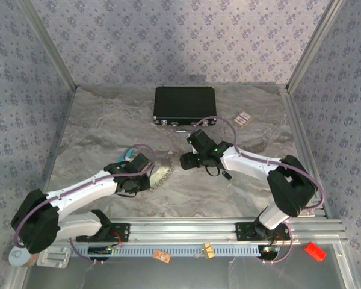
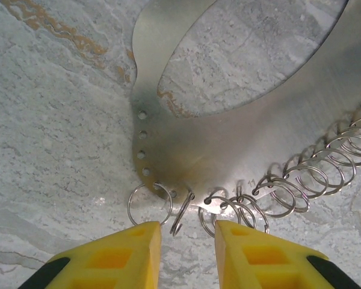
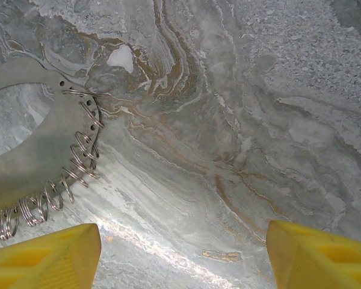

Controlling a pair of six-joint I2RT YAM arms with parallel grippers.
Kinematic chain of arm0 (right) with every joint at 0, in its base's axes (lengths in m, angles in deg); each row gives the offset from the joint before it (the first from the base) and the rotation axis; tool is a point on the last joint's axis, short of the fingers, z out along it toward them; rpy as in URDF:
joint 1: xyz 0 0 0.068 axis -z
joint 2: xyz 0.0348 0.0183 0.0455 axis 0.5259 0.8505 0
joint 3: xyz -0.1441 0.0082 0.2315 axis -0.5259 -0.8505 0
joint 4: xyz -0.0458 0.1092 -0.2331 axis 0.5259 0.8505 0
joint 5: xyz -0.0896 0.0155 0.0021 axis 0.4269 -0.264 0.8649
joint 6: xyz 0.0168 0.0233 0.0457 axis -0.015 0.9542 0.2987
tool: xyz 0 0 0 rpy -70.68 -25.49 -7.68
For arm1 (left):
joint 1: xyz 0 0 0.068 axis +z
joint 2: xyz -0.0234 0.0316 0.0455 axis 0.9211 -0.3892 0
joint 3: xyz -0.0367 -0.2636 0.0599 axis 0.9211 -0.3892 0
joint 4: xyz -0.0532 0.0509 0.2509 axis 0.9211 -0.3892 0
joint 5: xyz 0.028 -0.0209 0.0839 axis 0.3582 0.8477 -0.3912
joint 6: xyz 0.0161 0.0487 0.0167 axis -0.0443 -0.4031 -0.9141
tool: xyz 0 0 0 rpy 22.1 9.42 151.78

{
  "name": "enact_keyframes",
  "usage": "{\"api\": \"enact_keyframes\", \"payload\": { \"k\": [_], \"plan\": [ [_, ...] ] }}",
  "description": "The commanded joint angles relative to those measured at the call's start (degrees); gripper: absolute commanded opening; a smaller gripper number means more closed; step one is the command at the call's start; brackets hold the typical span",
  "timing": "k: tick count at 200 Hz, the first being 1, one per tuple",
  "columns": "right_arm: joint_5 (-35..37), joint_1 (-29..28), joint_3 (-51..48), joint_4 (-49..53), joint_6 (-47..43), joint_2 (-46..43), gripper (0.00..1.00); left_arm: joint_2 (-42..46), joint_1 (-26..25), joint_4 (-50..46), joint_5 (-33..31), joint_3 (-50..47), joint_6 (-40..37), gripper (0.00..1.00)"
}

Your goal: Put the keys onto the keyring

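Note:
The keyring (image 1: 160, 170) is a silvery oval plate lying flat mid-table, with a fringe of small split rings along its edge. In the left wrist view the plate (image 2: 228, 144) is just ahead of my left gripper (image 2: 188, 233). That gripper is open, its yellow fingertips (image 2: 138, 241) either side of one split ring (image 2: 182, 213) standing on edge. My right gripper (image 3: 183, 247) is wide open over bare table, with the plate (image 3: 24, 150) off to its left. A small black oblong piece (image 1: 227, 175), possibly the key, lies beside the right arm.
A flat black case (image 1: 184, 106) sits at the back centre, with a small card (image 1: 244, 118) to its right. A turquoise object (image 1: 121, 158) peeks out behind the left wrist. Patterned walls close in three sides.

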State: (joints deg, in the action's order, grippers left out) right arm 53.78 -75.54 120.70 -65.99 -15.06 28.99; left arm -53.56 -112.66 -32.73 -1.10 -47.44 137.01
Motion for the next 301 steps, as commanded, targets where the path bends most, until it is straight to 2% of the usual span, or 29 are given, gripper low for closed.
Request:
{"api": "enact_keyframes", "payload": {
  "k": [1, 37, 67, 226, 301],
  "plan": [
    [1.3, -0.4, -0.5, 0.1, 0.9, -1.4, 0.74, -0.8, -0.5, 0.6, -0.8, 0.7, -0.7, 0.29],
    [1.1, -0.5, -0.3, 0.0, 0.8, -1.3, 0.73, -2.7, -0.6, 1.8, 0.4, 0.2, -0.2, 0.28],
    [1.0, -0.5, -0.5, 0.1, 0.9, -1.4, 0.73, -3.4, -0.5, 2.2, 0.7, 0.1, -0.1, 0.22],
    [1.1, -0.6, -1.1, -0.1, 0.9, -1.6, 0.73, -6.9, -1.1, 2.2, 1.8, 0.4, 0.4, 0.21],
    [1.3, -0.6, -2.0, -0.4, 1.1, -2.3, 0.72, -7.2, -3.1, 3.2, 2.3, 2.8, -0.5, 0.06]
  ]
}}
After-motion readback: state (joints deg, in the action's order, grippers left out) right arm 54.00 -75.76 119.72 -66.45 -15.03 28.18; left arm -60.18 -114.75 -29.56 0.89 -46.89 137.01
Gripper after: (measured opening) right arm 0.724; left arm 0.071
